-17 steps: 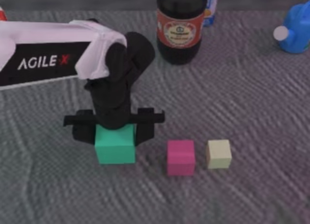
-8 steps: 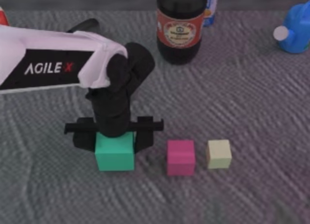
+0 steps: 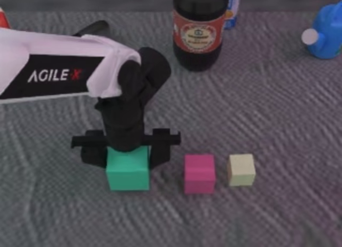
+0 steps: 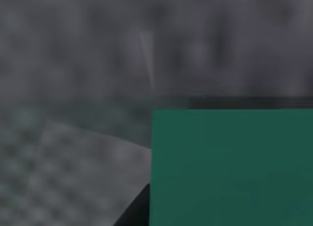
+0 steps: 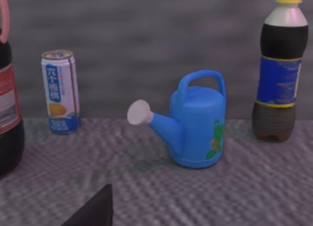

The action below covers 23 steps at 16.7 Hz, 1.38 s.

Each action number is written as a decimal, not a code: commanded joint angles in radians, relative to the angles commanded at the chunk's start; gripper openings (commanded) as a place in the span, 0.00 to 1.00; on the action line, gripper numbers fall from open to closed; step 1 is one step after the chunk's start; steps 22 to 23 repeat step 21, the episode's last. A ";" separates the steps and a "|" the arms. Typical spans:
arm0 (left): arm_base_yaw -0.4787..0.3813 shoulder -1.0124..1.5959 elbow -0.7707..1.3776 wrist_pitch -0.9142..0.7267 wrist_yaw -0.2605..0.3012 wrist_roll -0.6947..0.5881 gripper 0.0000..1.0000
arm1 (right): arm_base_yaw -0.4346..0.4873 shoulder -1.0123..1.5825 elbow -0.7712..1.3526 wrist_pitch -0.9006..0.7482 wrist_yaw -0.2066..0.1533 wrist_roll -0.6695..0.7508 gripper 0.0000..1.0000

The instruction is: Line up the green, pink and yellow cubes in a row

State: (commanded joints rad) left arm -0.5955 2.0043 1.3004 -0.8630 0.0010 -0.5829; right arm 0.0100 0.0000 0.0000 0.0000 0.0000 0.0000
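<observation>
Top view shows the left gripper (image 3: pixel 127 151) lowered over the green cube (image 3: pixel 127 171), its two dark fingers (image 3: pixel 160 149) standing on the cube's left and right sides; whether they press on it or stand slightly off it cannot be told from above. That cube sits on the grey table (image 3: pixel 278 97) in the near left-centre, and the white left arm reaches in from the left edge (its AgileX lettering faces the camera). To the right of the green cube, apart from it, lies the pink cube (image 3: pixel 199 173), and just to the right of that, also apart, the yellow cube (image 3: pixel 241 169); the three sit in a rough line from left to right. At the far side stand a dark bottle with a red label (image 3: pixel 199 28), a can (image 3: pixel 232 6) partly behind it, and a blue watering can (image 3: pixel 326 32) at the far right. Left wrist view is filled at the lower right by a face of the green cube (image 4: pixel 230 167) over the table. Right wrist view looks across the table at the watering can (image 5: pixel 195 123), the can (image 5: pixel 59 91) and a blue-labelled bottle (image 5: pixel 279 69); the right gripper's fingers cannot be judged.
</observation>
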 joint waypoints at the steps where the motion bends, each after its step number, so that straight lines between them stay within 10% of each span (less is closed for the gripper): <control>1: 0.000 0.000 0.000 0.000 0.000 0.000 0.90 | 0.000 0.000 0.000 0.000 0.000 0.000 1.00; 23: 0.020 -0.089 0.168 -0.257 -0.001 -0.003 1.00 | 0.000 0.000 0.000 0.000 0.000 0.000 1.00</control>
